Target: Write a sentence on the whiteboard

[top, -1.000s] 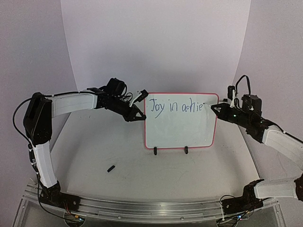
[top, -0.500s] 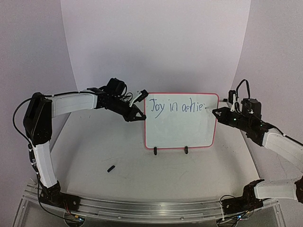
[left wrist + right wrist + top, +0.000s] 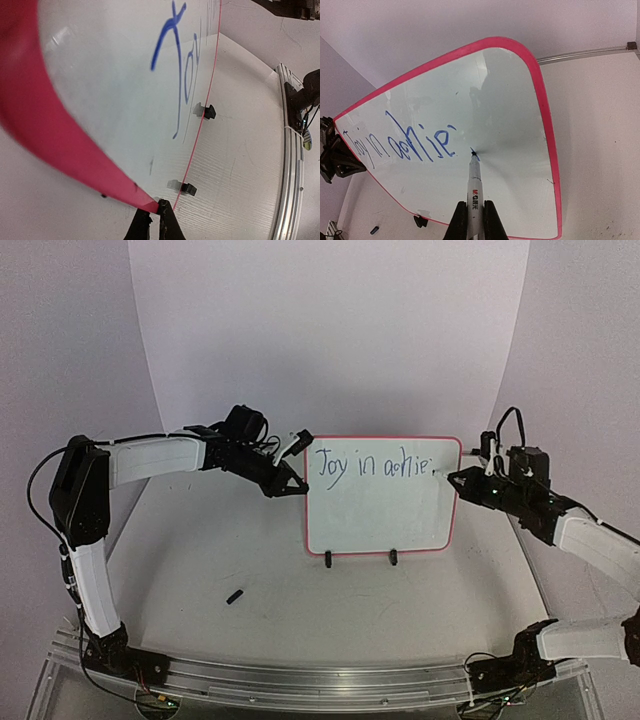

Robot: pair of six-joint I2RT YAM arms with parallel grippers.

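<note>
The whiteboard (image 3: 380, 510) stands upright on two black clip feet, white with a pink-red rim. Blue handwriting, the sentence (image 3: 370, 467), runs along its top and reads "Joy in achie". My left gripper (image 3: 298, 487) is shut on the board's left rim (image 3: 75, 155), its fingertips (image 3: 167, 220) pinching the pink edge. My right gripper (image 3: 472, 220) is shut on a white marker (image 3: 474, 185). The marker's tip touches the board just right of the last letters, where a short fresh blue stroke (image 3: 475, 154) shows. In the top view the right gripper (image 3: 462, 478) is at the board's upper right corner.
A small black marker cap (image 3: 235, 596) lies on the table in front of the left arm. A white curved backdrop rises behind the board. A metal rail (image 3: 300, 680) with both arm bases runs along the near edge.
The right gripper with the marker has shifted slightly right and down along the board's upper right edge, adding a small stroke after the last letters. The left arm and board stay still.
</note>
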